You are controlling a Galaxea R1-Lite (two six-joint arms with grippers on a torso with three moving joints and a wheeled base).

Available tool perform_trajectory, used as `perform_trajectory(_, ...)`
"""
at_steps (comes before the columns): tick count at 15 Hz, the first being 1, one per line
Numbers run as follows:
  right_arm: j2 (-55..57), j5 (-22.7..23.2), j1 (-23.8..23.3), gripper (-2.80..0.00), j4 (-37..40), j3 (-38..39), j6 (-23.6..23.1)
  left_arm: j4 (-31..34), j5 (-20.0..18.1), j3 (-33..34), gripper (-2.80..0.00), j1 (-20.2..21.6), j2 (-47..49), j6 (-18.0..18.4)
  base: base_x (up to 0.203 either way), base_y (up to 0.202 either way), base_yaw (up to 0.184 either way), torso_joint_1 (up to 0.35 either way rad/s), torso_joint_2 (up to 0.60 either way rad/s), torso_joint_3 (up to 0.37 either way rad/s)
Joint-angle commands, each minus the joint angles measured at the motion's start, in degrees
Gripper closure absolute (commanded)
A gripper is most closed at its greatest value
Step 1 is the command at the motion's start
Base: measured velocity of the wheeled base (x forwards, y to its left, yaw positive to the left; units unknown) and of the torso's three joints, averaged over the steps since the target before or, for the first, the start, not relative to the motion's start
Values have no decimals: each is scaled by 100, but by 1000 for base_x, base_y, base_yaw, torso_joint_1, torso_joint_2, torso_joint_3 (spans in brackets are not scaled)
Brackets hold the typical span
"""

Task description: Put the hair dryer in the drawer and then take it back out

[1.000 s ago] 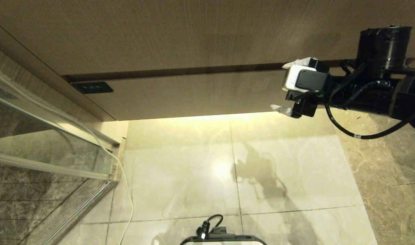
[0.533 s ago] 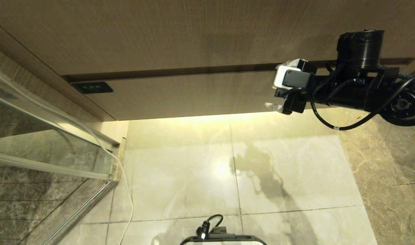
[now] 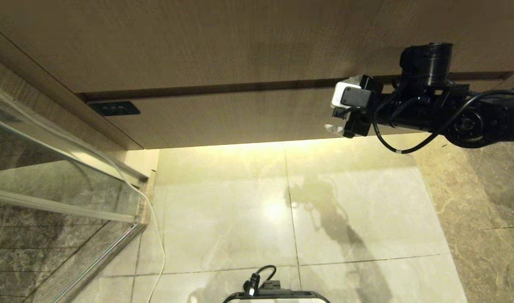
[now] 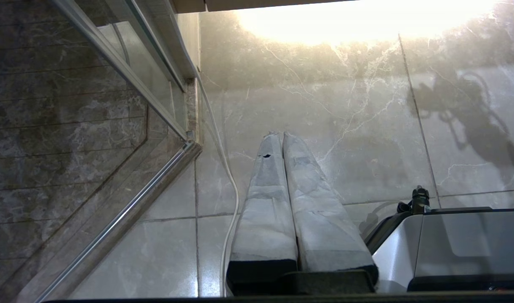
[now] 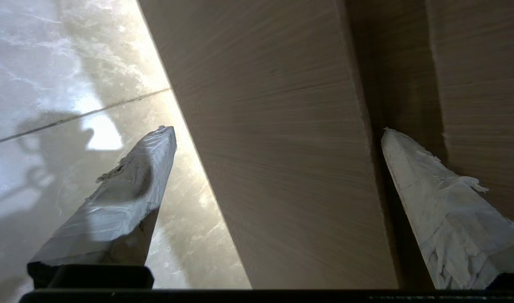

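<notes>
The right tool (image 3: 339, 107) reaches in from three o'clock, level, its taped fingers (image 5: 126, 198) spread wide and empty, straddling the closed drawer (image 3: 240, 120) front at its right end. Over the last second it has slid left along the front. The left tool (image 4: 280, 136) hangs parked over the floor (image 3: 345, 202), fingers pressed together. The hair dryer is nowhere in view.
</notes>
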Motion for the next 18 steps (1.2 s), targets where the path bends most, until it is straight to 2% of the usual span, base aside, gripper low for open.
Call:
perform_trajectory(1,172,47,-50,-280,-63,-143,-51,-1,1,5,0,0,0,0,0,0,0,0,0,0)
perform_trajectory(14,339,49,-189,-280,64,-247,-140,-1,1,0,0,-1,0,0,0,0,0,0,0,0)
perform_trajectory(18,289,45,-242,-280,658,-247,-127,-1,1,0,0,-2,0,0,0,0,0,0,0,0)
